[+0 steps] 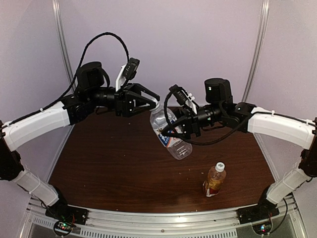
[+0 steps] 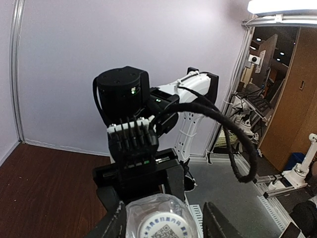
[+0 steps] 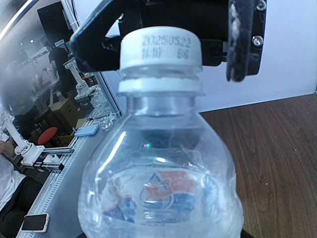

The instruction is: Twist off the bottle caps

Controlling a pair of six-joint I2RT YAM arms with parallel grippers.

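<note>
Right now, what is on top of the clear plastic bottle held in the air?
A small round white plastic screw cap sits on the clear plastic bottle; the black fingers of the left tool flank it. The neck thread under the cap is covered.

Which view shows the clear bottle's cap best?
Right wrist: the bottle's cap is side-on, sharp, its printed code legible, between the left hand's fingers. Left wrist shows only its top face, cut by the frame edge. From the top view, that hand mostly hides it.
</note>
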